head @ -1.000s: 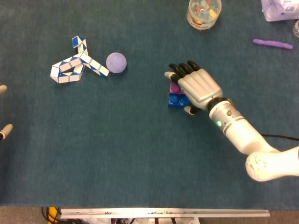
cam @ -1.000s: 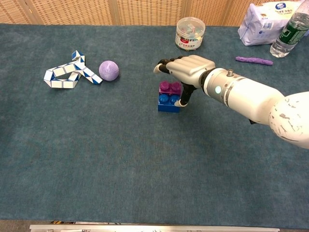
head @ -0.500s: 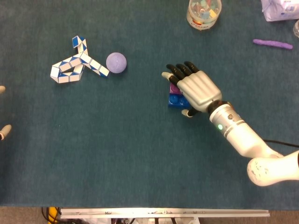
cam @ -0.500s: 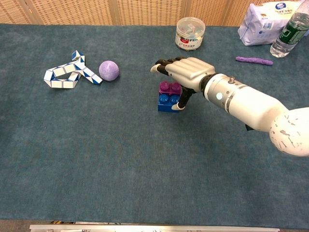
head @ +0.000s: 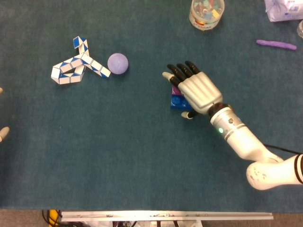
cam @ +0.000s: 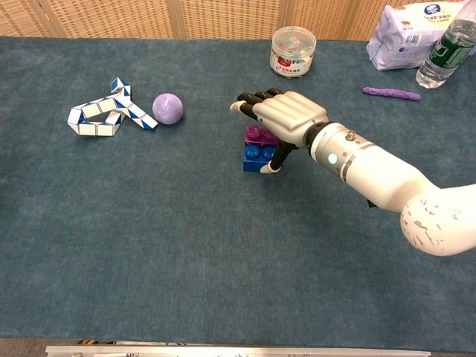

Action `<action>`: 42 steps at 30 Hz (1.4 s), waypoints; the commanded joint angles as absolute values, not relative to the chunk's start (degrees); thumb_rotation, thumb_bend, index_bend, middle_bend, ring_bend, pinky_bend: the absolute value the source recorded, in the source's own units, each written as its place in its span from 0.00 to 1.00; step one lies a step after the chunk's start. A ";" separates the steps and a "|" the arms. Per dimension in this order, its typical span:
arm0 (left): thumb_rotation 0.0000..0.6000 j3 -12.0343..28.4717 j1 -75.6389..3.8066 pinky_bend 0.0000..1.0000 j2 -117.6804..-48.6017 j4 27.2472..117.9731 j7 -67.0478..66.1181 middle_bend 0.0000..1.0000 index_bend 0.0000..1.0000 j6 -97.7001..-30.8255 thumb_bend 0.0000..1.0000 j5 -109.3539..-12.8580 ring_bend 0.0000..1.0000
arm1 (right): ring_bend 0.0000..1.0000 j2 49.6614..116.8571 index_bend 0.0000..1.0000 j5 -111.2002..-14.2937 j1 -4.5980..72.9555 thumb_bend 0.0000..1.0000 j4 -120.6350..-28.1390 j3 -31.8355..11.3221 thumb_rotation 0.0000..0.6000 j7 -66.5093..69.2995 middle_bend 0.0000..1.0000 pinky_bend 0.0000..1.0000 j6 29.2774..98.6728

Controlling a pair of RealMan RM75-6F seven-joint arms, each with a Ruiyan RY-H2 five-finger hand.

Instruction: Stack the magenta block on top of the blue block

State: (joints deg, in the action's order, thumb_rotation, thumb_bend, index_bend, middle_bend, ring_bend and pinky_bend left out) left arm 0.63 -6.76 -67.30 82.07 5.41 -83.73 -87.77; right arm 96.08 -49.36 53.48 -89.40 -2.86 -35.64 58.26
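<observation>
The magenta block sits on top of the blue block near the middle of the teal table. My right hand hovers over the stack's right side, palm down and fingers spread past the magenta block. Its thumb hangs in front of the blue block's front face, near the right corner, and nothing is gripped. It hides part of both blocks in the head view. Of my left hand, only fingertips show at the left edge of the head view.
A blue-and-white snake puzzle and a purple ball lie at the left. At the back stand a clear jar, a purple stick, a white bag and a bottle.
My right hand has slid slightly left over the stack and its fingers have spread wider. The two blocks have stayed stacked and still.
</observation>
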 commanded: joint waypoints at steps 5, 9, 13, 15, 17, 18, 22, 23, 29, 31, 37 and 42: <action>1.00 0.63 -6.73 0.16 -67.20 82.09 5.52 0.16 0.20 -83.60 0.15 -87.67 0.16 | 0.00 98.43 0.00 -50.52 52.36 0.02 -86.39 -3.07 0.84 -34.51 0.00 0.00 57.12; 1.00 0.64 -6.76 0.16 -67.13 82.20 5.45 0.16 0.20 -83.61 0.15 -87.77 0.16 | 0.00 99.35 0.00 -51.46 51.82 0.02 -84.97 -2.78 0.84 -34.96 0.00 0.00 57.08; 1.00 0.70 -6.84 0.16 -66.99 82.48 5.41 0.16 0.20 -83.59 0.15 -87.86 0.16 | 0.00 99.94 0.00 -52.39 51.39 0.02 -83.73 -2.74 0.84 -35.47 0.00 0.00 57.08; 1.00 0.72 -6.88 0.16 -66.95 82.60 5.32 0.16 0.20 -83.56 0.15 -87.87 0.16 | 0.00 100.23 0.00 -52.98 51.21 0.02 -82.98 -2.86 0.83 -35.59 0.00 0.00 57.07; 1.00 0.74 -6.91 0.16 -66.88 82.76 5.36 0.16 0.20 -83.52 0.15 -87.86 0.16 | 0.00 100.59 0.00 -53.39 50.95 0.02 -82.36 -3.18 0.83 -35.18 0.00 0.00 56.93; 1.00 0.76 -6.92 0.16 -66.84 82.82 5.41 0.16 0.20 -83.49 0.15 -87.85 0.16 | 0.00 100.72 0.00 -53.57 50.86 0.02 -82.07 -3.19 0.83 -35.15 0.00 0.00 56.80; 1.00 0.81 -7.01 0.16 -66.75 82.93 5.42 0.16 0.20 -83.33 0.15 -87.78 0.16 | 0.00 101.41 0.00 -54.01 50.48 0.02 -80.97 -3.48 0.83 -34.66 0.00 0.00 56.07; 1.00 0.81 -7.05 0.16 -66.73 82.95 5.39 0.16 0.20 -83.25 0.15 -87.78 0.16 | 0.00 101.65 0.00 -54.07 50.34 0.02 -80.65 -3.53 0.83 -34.52 0.00 0.00 55.82; 1.00 0.80 -7.19 0.16 -66.62 83.09 5.32 0.16 0.20 -82.93 0.15 -87.70 0.16 | 0.00 102.55 0.00 -54.36 49.83 0.03 -79.46 -3.94 0.83 -34.29 0.00 0.00 54.99; 1.00 0.79 -7.19 0.16 -66.62 83.09 5.31 0.16 0.20 -82.89 0.15 -87.68 0.16 | 0.00 102.78 0.00 -54.62 49.69 0.06 -79.10 -4.21 0.83 -34.11 0.00 0.00 54.85; 1.00 0.84 -7.18 0.16 -66.69 83.08 5.35 0.16 0.20 -82.91 0.15 -87.61 0.16 | 0.00 103.13 0.00 -54.85 49.41 0.02 -78.77 -4.78 0.81 -34.03 0.00 0.00 54.30; 1.00 0.86 -7.18 0.16 -66.75 83.02 5.20 0.16 0.20 -82.86 0.15 -87.51 0.16 | 0.00 103.40 0.00 -54.65 49.08 0.00 -78.44 -5.02 0.80 -34.27 0.00 0.00 53.87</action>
